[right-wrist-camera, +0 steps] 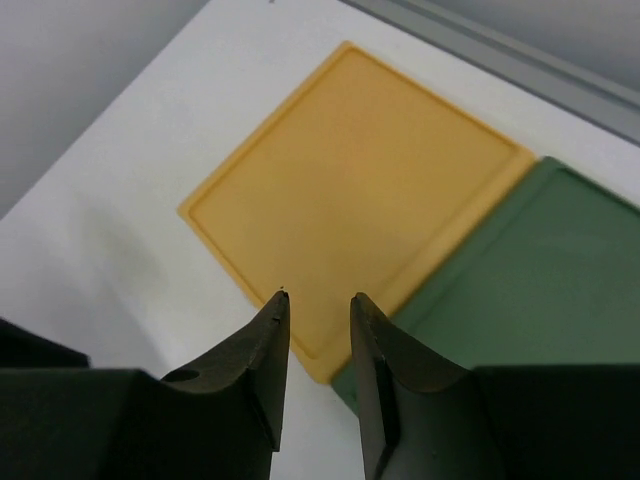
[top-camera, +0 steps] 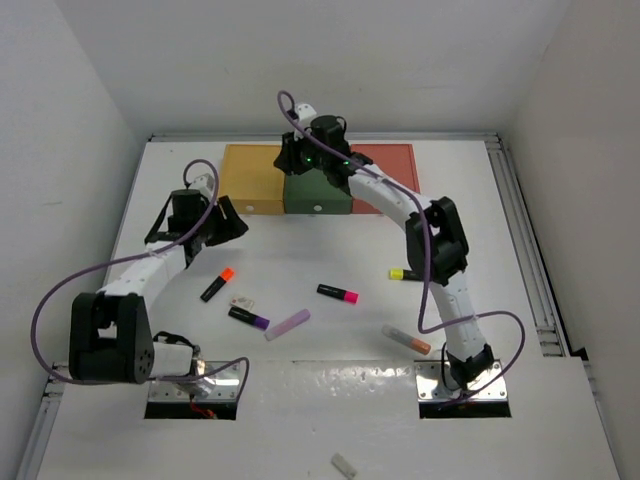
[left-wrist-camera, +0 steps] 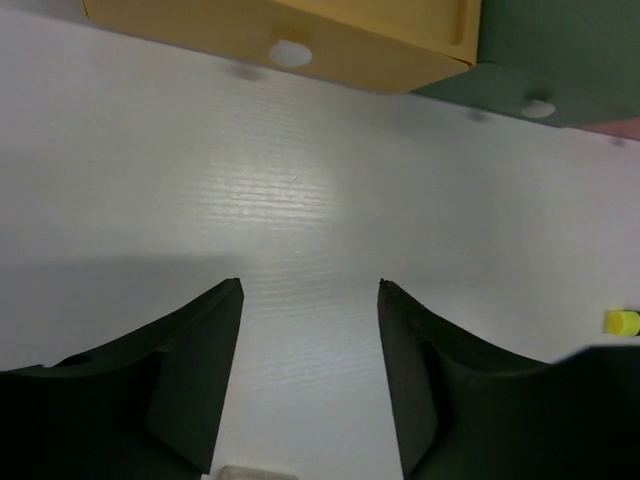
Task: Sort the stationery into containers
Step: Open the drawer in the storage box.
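Left tool point(left-wrist-camera: 310, 290): jaws wide, empty, low over white desk point(left-wrist-camera: 300, 200) | Right tool point(right-wrist-camera: 318, 300): jaws narrowly apart, empty, above mustard yellow square drawer box point(right-wrist-camera: 350, 190), upper centre | Stationery: black colour-capped markers point(top-camera: 337, 293) loose, lower middle | Advice: centre left jaws on box's small white knob point(left-wrist-camera: 291, 53), pull straight.

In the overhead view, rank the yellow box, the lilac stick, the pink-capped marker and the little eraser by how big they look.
1. Yellow box, clearly largest.
2. Lilac stick and pink-capped marker: about alike, so not ranked.
3. Eraser, smallest.
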Controlling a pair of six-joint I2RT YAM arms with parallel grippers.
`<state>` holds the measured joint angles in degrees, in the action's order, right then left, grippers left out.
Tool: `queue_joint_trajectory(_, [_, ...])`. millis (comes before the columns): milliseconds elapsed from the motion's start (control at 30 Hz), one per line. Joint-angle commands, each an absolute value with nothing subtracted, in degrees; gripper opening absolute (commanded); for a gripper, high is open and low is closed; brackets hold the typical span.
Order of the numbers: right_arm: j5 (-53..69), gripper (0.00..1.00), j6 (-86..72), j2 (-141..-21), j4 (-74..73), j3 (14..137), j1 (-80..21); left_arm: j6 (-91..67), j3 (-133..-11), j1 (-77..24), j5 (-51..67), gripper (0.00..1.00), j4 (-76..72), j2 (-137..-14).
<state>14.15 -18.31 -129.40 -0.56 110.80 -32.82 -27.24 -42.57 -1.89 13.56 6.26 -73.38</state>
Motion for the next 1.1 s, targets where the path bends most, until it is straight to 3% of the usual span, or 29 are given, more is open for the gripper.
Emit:
queue_joint_trajectory(0, [16.4, 0.3, -22.0, -130.5, 11.1, 111.6, -34.7, -31.4, -43.6, -1.2, 13.4, 0.61, -1.5, -78.1])
queue_joint_trajectory(133, [18.0, 0.29, -23.6, -133.2, 12.8, 112.8, -35.2, -32.6, -47.2, -0.4, 17.3, 0.51, -3.9, -84.5])
queue_joint_trajectory(233, [19.3, 0.3, -24.0, -134.9, 13.4, 113.2, -35.6, -34.4, -47.9, -0.4, 18.3, 0.51, -8.4, -87.8])
queue_joint_trajectory(367, [21.0, 0.32, -25.6, -136.4, 13.9, 112.4, -36.0, -34.7, -50.8, -0.8, 16.6, 0.65, -12.0, -91.2])
queue_joint_trajectory(533, [21.1, 0.31, -26.0, -137.5, 13.9, 111.4, -36.4, -34.6, -53.8, -0.9, 13.8, 0.67, -12.8, -95.2])
queue_joint_trajectory(867, [22.0, 0.31, -27.0, -140.0, 12.7, 112.1, -36.3, -35.2, -56.8, -1.5, 11.2, 0.55, -12.9, -99.8])
queue_joint_trajectory(1067, [22.2, 0.28, -27.2, -140.8, 12.0, 112.0, -36.4, -35.9, -56.9, -2.0, 10.5, 0.53, -13.0, -101.0])
